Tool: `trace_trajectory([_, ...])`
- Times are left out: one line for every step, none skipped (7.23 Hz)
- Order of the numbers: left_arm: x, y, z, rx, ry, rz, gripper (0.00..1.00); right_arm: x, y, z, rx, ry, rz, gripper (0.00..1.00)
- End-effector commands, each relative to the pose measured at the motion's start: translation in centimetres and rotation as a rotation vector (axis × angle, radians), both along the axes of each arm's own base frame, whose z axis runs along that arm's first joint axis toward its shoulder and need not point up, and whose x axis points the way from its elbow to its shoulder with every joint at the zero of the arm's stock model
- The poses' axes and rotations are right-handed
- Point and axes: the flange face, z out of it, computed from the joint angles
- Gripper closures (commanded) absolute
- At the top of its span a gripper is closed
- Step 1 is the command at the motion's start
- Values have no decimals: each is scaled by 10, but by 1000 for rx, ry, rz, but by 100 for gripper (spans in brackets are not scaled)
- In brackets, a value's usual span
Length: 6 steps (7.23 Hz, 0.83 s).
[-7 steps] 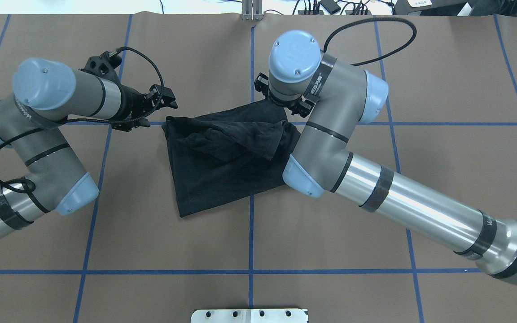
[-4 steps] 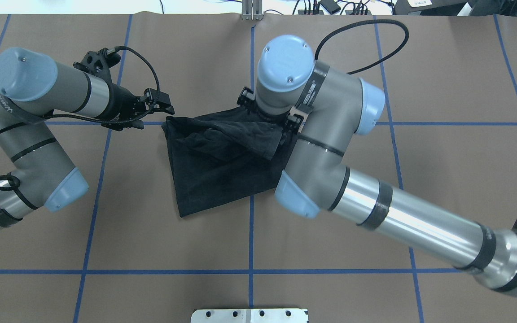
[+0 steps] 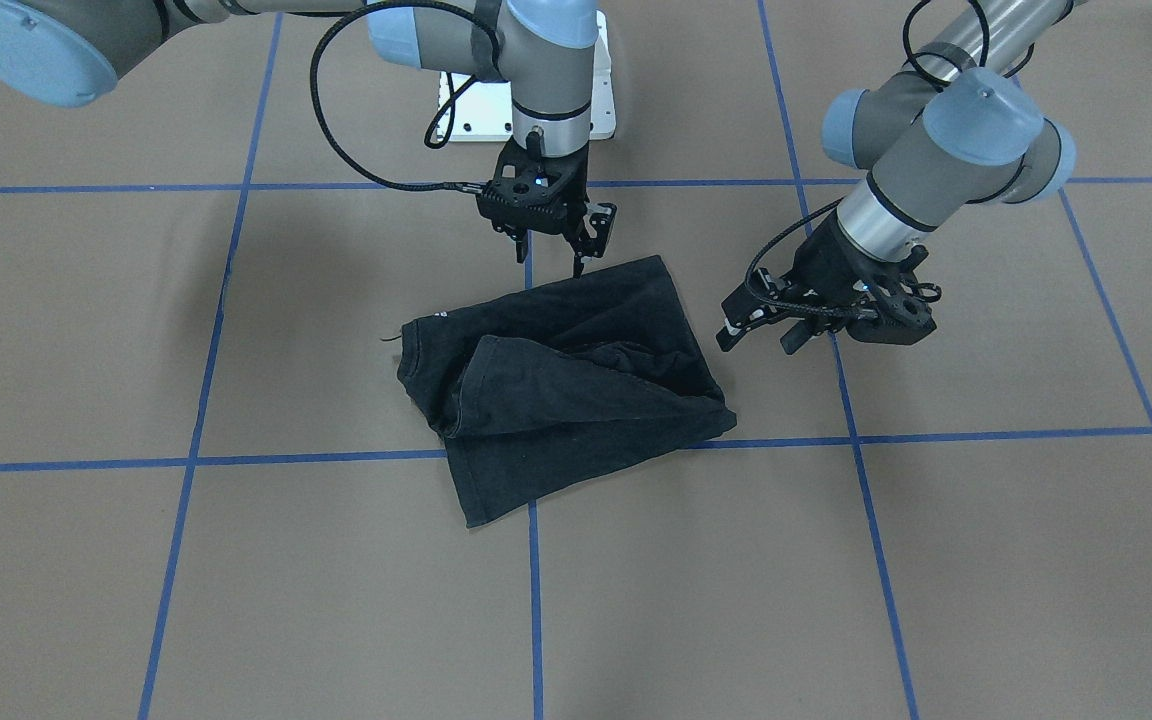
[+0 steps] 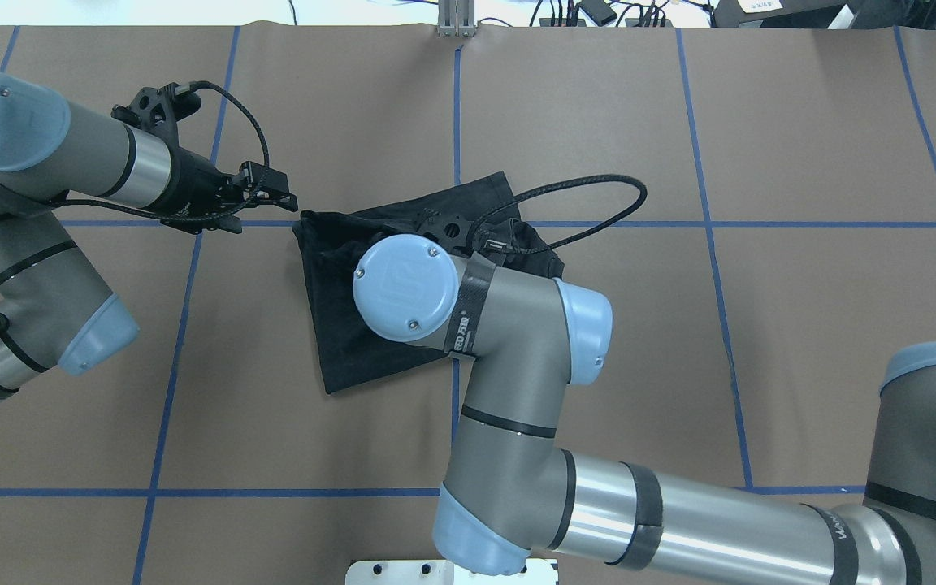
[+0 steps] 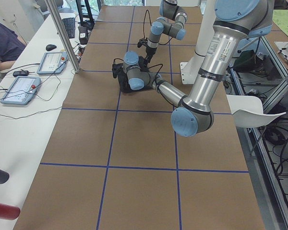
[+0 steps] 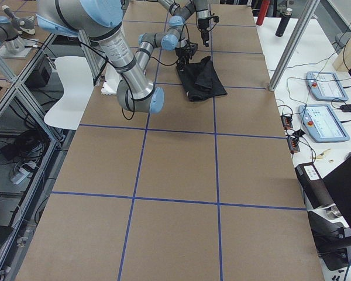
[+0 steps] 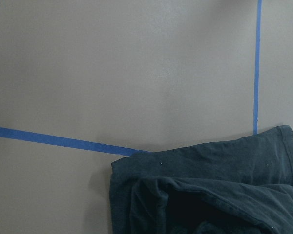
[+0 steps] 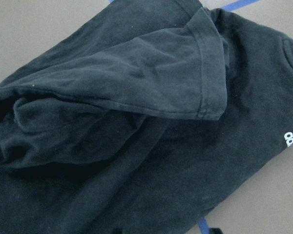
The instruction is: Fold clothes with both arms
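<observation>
The black T-shirt lies crumpled and partly folded on the brown table near its middle, one sleeve flopped over the body. Its small white print is visible near an edge. My right gripper hangs open and empty just above the shirt's edge nearest the robot; in the overhead view its own wrist hides it. My left gripper is open and empty, a short way off the shirt's side. The left wrist view looks down on a shirt corner and bare table.
Blue tape lines grid the brown table cover. The white pedestal plate sits at the robot's edge. A side bench with tablets and a seated person lies beyond the far edge.
My right arm has swung back toward the robot, so its wrist now covers the shirt's middle and the far corner shows. The left gripper drew slightly away from the shirt.
</observation>
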Motion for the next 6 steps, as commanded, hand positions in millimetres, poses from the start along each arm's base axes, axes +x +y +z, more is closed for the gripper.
trace_trajectory([-8,8,-1,8,8,3,0,-30,-24,6,42,32,48,100])
trace_trajectory([-9,10,-2,10,10,3,0,-37,-45,20,49,20,72,100])
trace_trajectory([-10,11,-3,13,12,3,0,-35,-67,26,68,0,88,100])
trace_trajectory([-11,12,-6,16,17,2,0,-29,-87,21,85,10,96,100])
trace_trajectory([-12,12,-5,15,16,2,0,-23,-124,16,107,47,104,100])
trace_trajectory([-12,13,-5,16,17,2,0,-10,-164,16,115,80,129,100])
